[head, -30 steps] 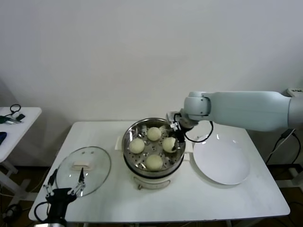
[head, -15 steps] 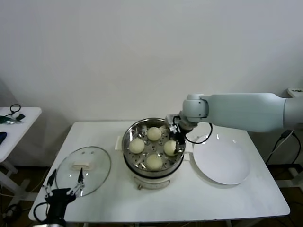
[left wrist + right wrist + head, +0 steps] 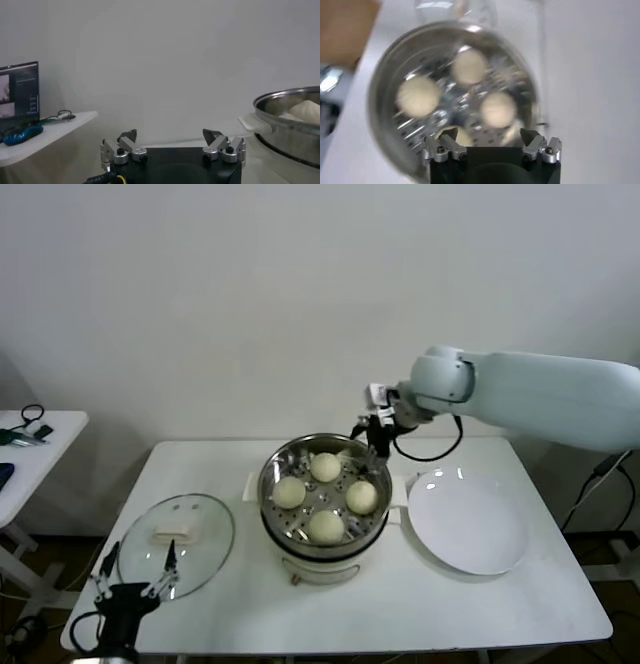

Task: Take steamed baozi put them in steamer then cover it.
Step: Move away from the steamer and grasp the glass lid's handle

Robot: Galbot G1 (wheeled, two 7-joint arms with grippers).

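Four pale baozi (image 3: pixel 326 467) (image 3: pixel 290 492) (image 3: pixel 361 497) (image 3: pixel 324 527) lie on the perforated tray inside the shiny steamer (image 3: pixel 272 477) at the table's middle. They also show in the right wrist view (image 3: pixel 469 66). My right gripper (image 3: pixel 376 436) is open and empty, raised above the steamer's far right rim. The glass cover (image 3: pixel 177 531) with its cream handle lies flat on the table at the front left. My left gripper (image 3: pixel 135 576) is open and empty, raised at the front left edge beside the cover. The steamer's rim shows in the left wrist view (image 3: pixel 287 97).
A flat white plate (image 3: pixel 467 521) lies bare to the right of the steamer. A small side table (image 3: pixel 30 446) with cables stands at the far left. A white wall is behind the table.
My right gripper has let go of the baozi at the steamer's right side and risen up and back out of the pot. The left arm has not moved.
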